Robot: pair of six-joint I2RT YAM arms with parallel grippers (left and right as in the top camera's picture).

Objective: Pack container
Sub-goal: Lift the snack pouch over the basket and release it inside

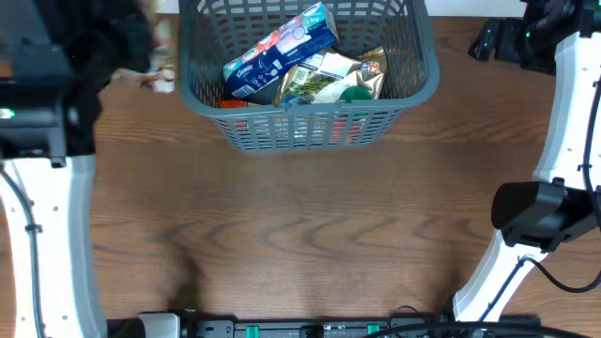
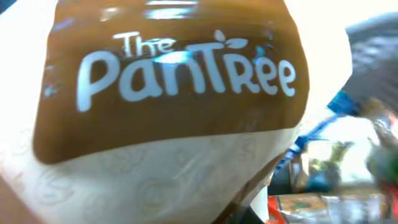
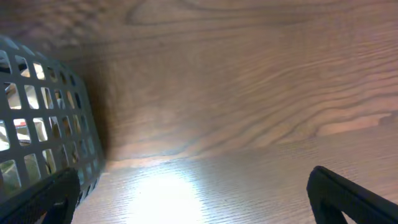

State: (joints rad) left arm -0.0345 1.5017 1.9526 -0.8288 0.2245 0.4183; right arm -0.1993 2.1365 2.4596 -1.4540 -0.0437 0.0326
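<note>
The dark grey slotted container (image 1: 424, 83) stands at the table's far middle. It holds a blue tissue pack (image 1: 280, 52), a green-and-gold packet (image 1: 324, 80) and other packets. My left gripper (image 1: 131, 42) is a dark blur left of the container. In the left wrist view a brown and cream "The Pantree" packet (image 2: 168, 106) fills the frame and hides the fingers; it looks held. The container's grey wall (image 2: 376, 59) shows behind it. My right gripper (image 3: 199, 205) is open and empty over bare table, right of the container (image 3: 43, 124); it also shows in the overhead view (image 1: 490, 42).
The held packet shows as a pale blur just left of the container. The white arm links stand at both sides (image 1: 56, 235) (image 1: 573, 113). A black rail (image 1: 310, 329) runs along the front edge.
</note>
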